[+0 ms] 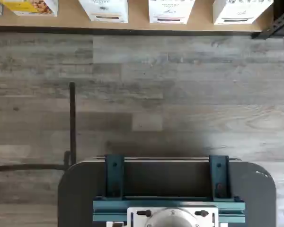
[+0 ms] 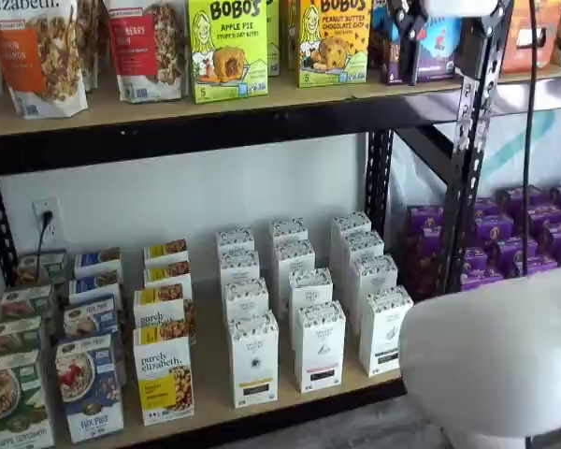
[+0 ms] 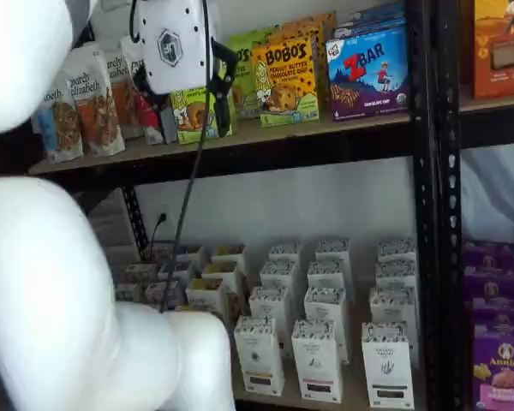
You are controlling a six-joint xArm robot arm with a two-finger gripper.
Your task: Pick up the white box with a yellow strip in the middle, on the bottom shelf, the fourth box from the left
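Note:
The white box (image 2: 254,360) with a yellow-tan strip stands at the front of the bottom shelf (image 2: 215,404). A pink-strip carton (image 2: 320,346) is on its right and a yellow Purely Elizabeth box (image 2: 165,377) on its left. It also shows in a shelf view (image 3: 259,353) and in the wrist view (image 1: 104,9), on the shelf board (image 1: 137,22). My gripper (image 3: 220,84) hangs high in front of the upper shelf, far above the box. Its black fingers (image 2: 407,42) show side-on with no box in them, and a wide gap can be made out.
The upper shelf holds Bobo's boxes (image 2: 226,47) and granola bags (image 2: 39,51). Purple boxes (image 2: 505,234) fill the bay to the right of a black upright (image 2: 467,150). White arm links (image 3: 60,282) fill the foreground. A dark mount with teal brackets (image 1: 168,189) sits over wood-look floor.

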